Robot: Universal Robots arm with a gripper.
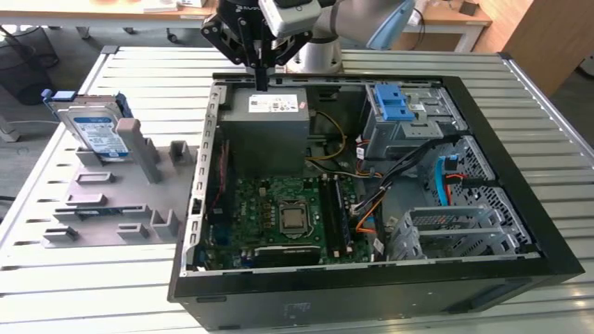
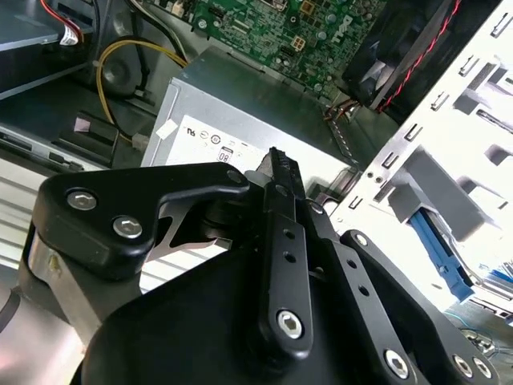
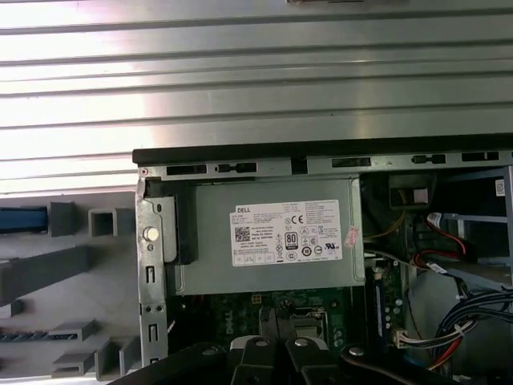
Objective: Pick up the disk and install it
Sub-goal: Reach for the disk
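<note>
Disk (image 1: 97, 133) stands on grey rack (image 1: 111, 203) atop slatted table (image 1: 149, 69)

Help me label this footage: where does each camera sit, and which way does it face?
Exterior view: off the arm, looking down on the open computer case, with the disk standing in a grey fixture at the exterior view's left; the pincer shows over the power supply.
First wrist view: on the arm, looking straight down past the pincer onto the power supply.
Second wrist view: on the arm, behind the pincer's linkage, looking slantwise at the power supply.
All three share the pincer and power supply.
</note>
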